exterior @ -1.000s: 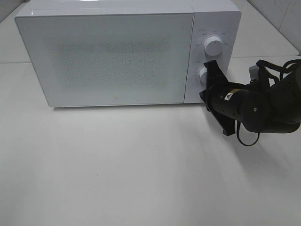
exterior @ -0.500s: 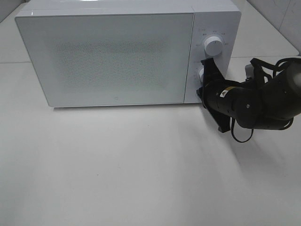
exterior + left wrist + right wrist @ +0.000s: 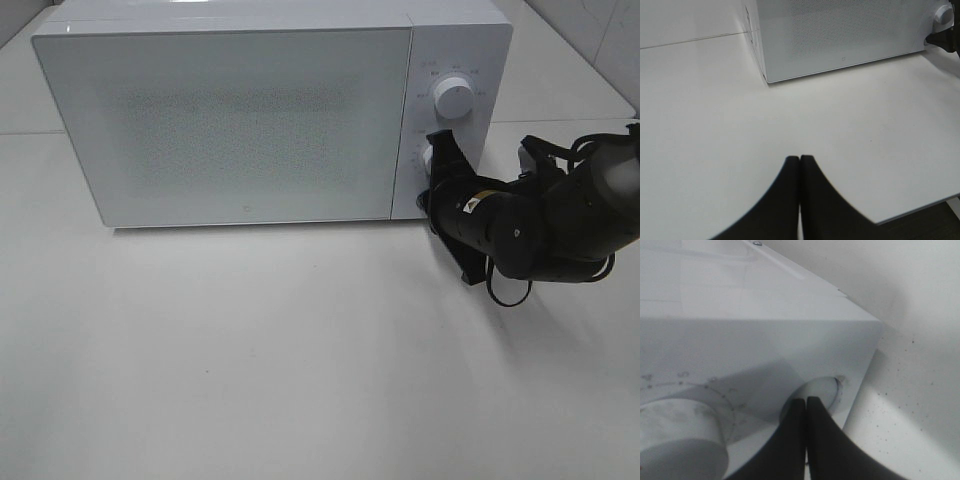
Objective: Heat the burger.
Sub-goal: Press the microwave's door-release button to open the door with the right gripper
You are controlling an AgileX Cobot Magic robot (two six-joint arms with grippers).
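Observation:
The burger is out of view; the white microwave [image 3: 240,110] stands with its door closed. My right gripper [image 3: 427,198] is shut and empty, its tips against the lower part of the control panel, just below the lower knob [image 3: 432,157]. In the right wrist view the closed fingertips [image 3: 806,401] touch a round button-like recess [image 3: 822,390] near the panel's corner, with a white knob [image 3: 680,440] beside it. My left gripper [image 3: 799,159] is shut and empty, raised well over the bare table in front of the microwave [image 3: 840,30]; it does not show in the exterior high view.
The upper knob [image 3: 455,96] sits above on the panel. The white table [image 3: 300,350] stretches in front of the microwave. The right arm's black body [image 3: 540,225] and its cables lie right of the microwave. The table's front edge [image 3: 920,207] shows in the left wrist view.
The right arm has shifted a little left, bringing the gripper closer against the microwave's control panel. The microwave door stays closed.

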